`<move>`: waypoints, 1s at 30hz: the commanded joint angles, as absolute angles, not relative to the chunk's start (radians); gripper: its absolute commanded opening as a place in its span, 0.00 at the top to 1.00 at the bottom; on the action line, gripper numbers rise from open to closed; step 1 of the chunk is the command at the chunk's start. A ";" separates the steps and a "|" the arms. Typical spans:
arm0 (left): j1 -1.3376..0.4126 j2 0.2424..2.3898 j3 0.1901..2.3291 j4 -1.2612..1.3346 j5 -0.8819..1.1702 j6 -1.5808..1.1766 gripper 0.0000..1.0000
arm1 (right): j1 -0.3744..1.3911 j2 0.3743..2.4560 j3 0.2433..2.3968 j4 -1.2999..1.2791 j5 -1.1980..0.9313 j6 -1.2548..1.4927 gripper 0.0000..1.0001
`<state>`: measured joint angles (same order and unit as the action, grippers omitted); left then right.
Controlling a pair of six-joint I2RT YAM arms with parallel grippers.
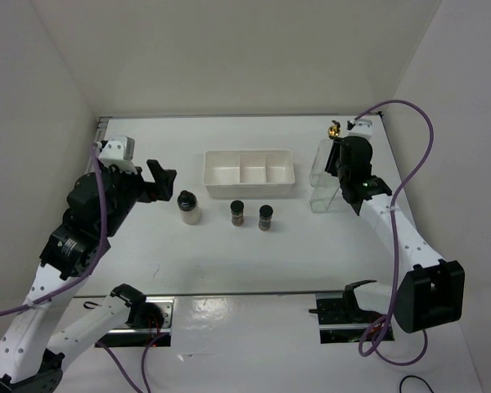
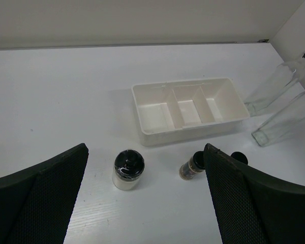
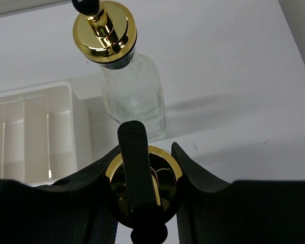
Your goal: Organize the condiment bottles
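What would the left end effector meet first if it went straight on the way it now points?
Probably the right arm or the wall on the far right, since it points nearly level, well above the table: the squat whitish jar only seems to stand between the open jaws of the left end effector in the wrist view, with the white tray beyond it. Depth is uncertain.

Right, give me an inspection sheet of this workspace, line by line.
Surface: white table, a few small marks.
Job's things: whitish jar and two dark jars stand in a row before the tray; right of it, gripped bottle and free bottle.
Clutter: white divided tray, three compartments.
Grippers: left gripper open, left of the whitish jar, holding nothing; right gripper shut on the gripped bottle's gold top.
Cables: purple cables loop from both arms.
Surroundings: plain white walls; nothing else seen.
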<state>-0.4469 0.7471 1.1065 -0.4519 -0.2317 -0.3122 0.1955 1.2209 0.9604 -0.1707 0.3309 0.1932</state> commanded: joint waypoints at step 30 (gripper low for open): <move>-0.449 0.699 1.086 -0.448 -0.213 -0.333 0.00 | 0.264 1.210 1.298 -0.281 0.040 0.141 1.00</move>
<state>-0.4469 0.7078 1.0897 -0.4721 -0.2264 -0.3199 0.2558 1.1919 1.2121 -0.3046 0.1085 0.1623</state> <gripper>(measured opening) 1.001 0.438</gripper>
